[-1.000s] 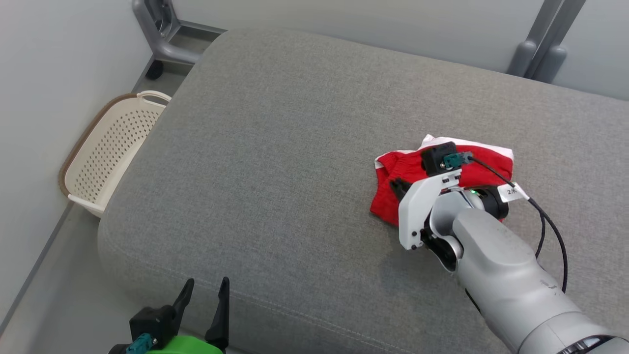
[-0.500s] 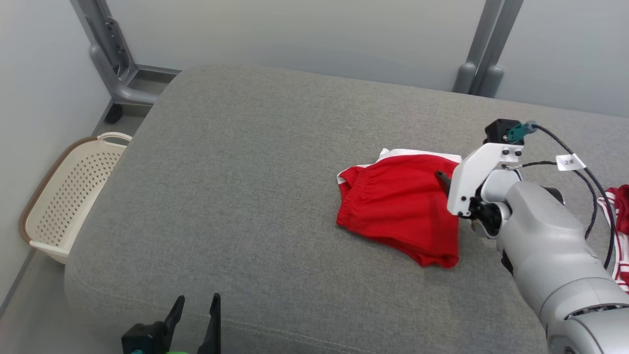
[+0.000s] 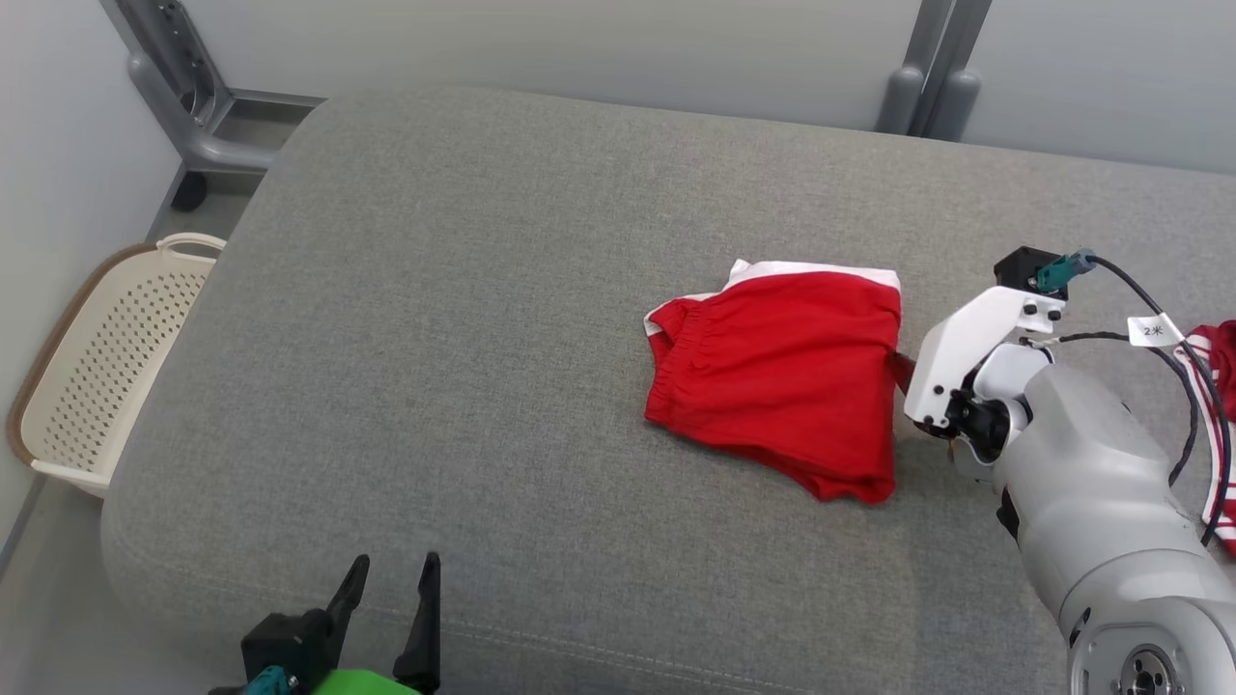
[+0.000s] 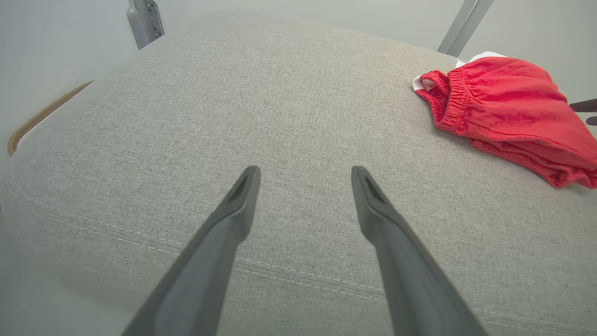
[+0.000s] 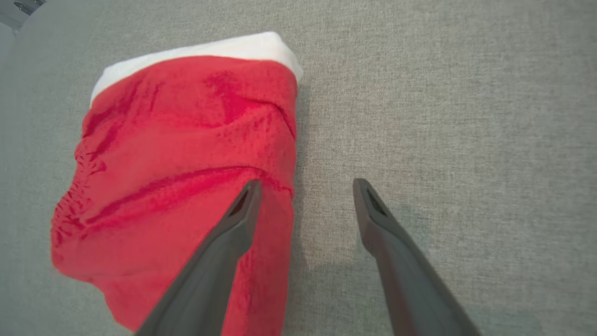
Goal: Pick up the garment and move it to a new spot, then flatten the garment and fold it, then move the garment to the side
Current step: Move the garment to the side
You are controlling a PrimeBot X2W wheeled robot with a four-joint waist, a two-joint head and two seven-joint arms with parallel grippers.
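Garment (image 3: 777, 381), red and folded, lies flat on the grey cushion (image 3: 463, 290), right of centre. Your right fingers (image 5: 224, 242) are spread, grasping nothing, one over its edge. Your left fingers (image 4: 224, 233), likewise spread, hover near the front seam.

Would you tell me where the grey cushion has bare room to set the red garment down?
Widest free patch: the cushion's left half, between the red garment and the edge by the basket. The strip behind the garment is free. Crowded on the right: the right hand beside the garment, and a striped cloth.
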